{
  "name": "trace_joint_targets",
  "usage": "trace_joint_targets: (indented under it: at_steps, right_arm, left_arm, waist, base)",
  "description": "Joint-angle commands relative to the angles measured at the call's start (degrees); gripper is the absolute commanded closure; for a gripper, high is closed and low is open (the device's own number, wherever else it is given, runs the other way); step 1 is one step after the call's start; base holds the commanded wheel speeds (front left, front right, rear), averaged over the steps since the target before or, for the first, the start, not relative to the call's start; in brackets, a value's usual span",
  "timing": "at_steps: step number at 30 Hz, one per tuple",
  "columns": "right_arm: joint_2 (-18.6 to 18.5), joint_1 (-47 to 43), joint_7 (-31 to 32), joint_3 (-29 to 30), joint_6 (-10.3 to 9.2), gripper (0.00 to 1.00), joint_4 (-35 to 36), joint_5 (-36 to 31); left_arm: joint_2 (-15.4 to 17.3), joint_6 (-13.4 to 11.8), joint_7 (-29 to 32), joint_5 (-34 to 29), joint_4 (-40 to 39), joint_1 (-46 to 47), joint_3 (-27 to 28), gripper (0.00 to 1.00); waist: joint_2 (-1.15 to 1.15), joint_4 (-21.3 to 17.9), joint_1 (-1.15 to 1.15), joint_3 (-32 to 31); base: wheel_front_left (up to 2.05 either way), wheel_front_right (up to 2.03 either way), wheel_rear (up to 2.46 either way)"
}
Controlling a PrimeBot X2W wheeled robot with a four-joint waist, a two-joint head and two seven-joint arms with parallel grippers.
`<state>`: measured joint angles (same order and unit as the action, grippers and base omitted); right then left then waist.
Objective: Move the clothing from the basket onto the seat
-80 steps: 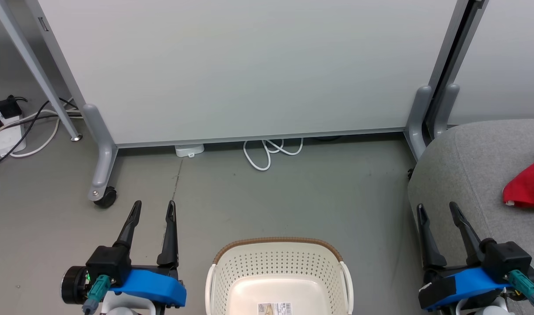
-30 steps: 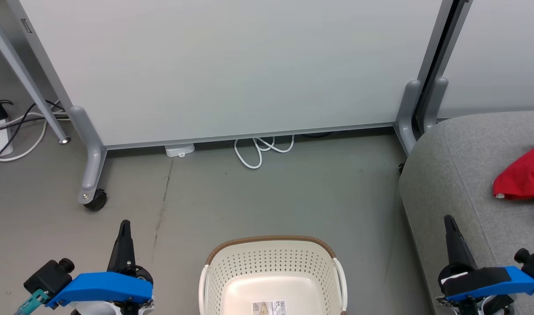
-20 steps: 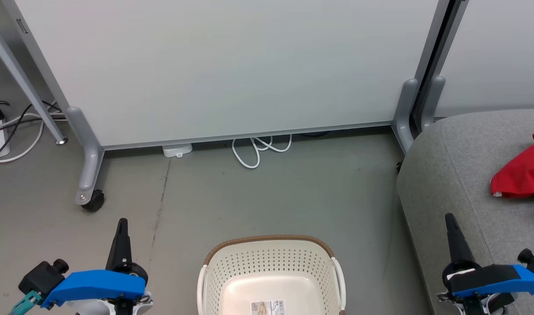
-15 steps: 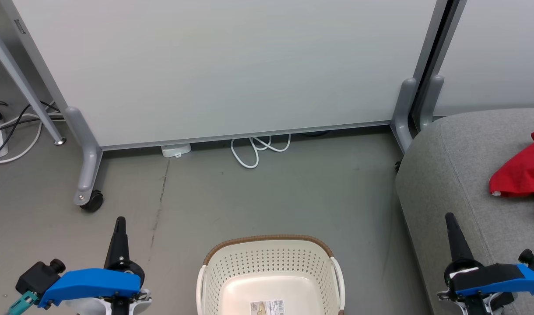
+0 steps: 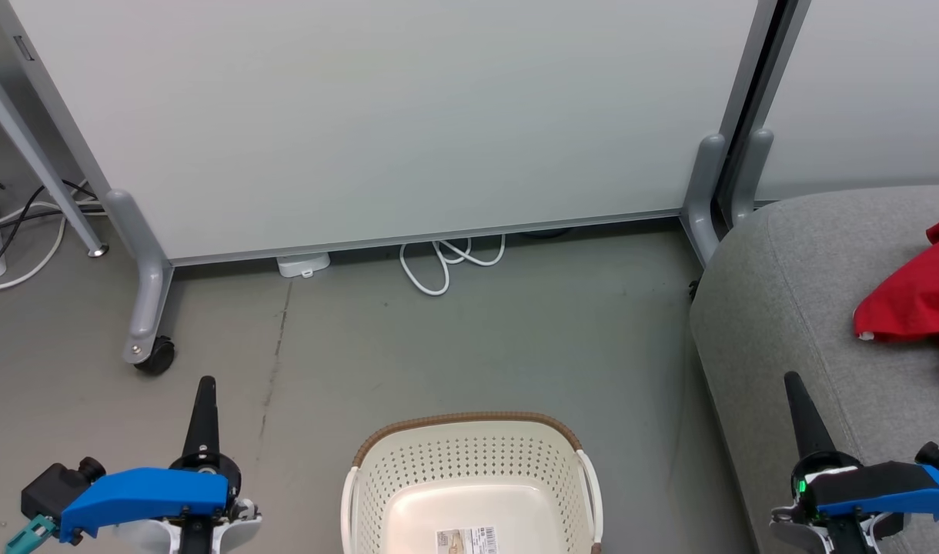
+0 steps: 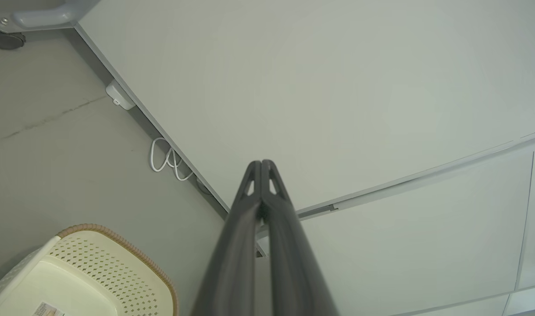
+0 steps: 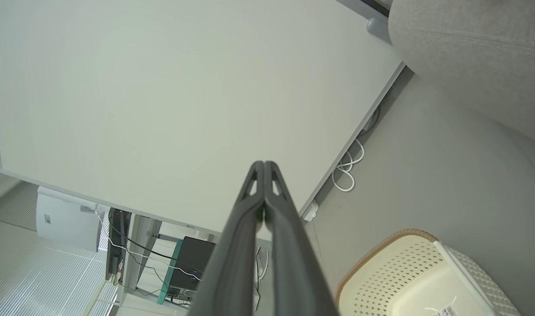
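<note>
- Our left gripper (image 5: pixel 205 382) is clenched on nothing, its fingers pressed together, and sits left of the basket (image 5: pixel 469 422).
- Our right gripper (image 5: pixel 790 378) is clenched too and holds nothing. It sits at the near edge of the seat (image 5: pixel 785 292).
- The clothing (image 5: pixel 904 300) lies red on the seat, well apart from the basket, whose floor shows a label (image 5: pixel 465 541).
</note>
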<state>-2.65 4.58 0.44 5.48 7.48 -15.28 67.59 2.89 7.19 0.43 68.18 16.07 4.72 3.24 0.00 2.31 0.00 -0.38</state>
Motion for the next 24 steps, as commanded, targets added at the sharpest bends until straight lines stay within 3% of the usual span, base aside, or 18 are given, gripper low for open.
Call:
trace_joint_targets:
  at_steps: [1, 24]
  right_arm:
    - [-0.31, 1.51, 0.42, 0.15, 0.02, 1.0, 0.74, 1.62]
    - [-0.33, 1.68, 3.4, 0.66, 0.03, 1.0, 1.07, 13.39]
  left_arm:
    - [0.01, 0.32, 0.4, 1.33, -0.77, 1.26, 0.56, 1.0]
    - [-0.01, 0.41, 3.41, 12.98, -1.46, 1.66, 2.03, 1.0]
  waist:
    - [0.0, -0.06, 0.0, 0.02]
    - [0.0, -1.07, 0.0, 0.26]
  base:
    - [0.0, 0.0, 0.0]
    - [0.0, 0.0, 0.0]
